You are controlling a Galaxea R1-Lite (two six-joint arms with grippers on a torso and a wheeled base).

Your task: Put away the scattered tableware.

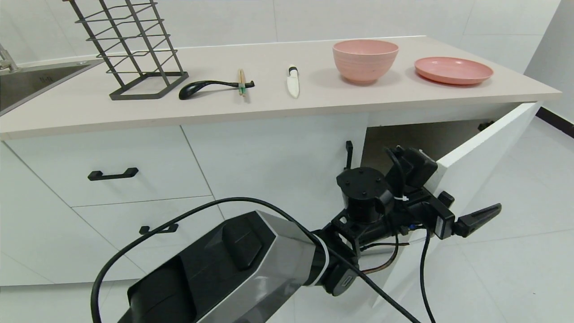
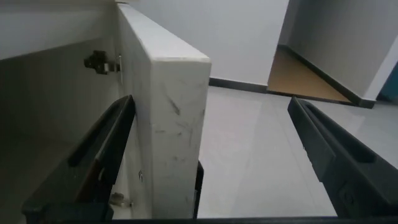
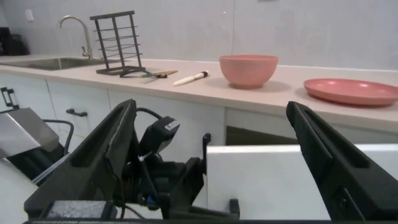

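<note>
Left gripper (image 2: 208, 124): spread wide, straddling the edge of the open cabinet door (image 2: 168, 124), holding nothing. Right gripper (image 3: 210, 112): equally wide, empty.

Risk: a poor grip could let the door slip or swing.

On the counter (image 1: 67, 107): one bowl (image 1: 365, 59), one plate (image 1: 453, 70), one knife (image 1: 293, 82), one spoon (image 1: 210, 86), one pair of chopsticks (image 1: 242, 82), one rack (image 1: 134, 49).

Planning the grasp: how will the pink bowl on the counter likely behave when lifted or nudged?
The pink bowl looks like matte plastic: probably light, fairly sturdy. Its base is narrower than its rim, so a high push might rock it; on the smooth counter it may slide.
</note>
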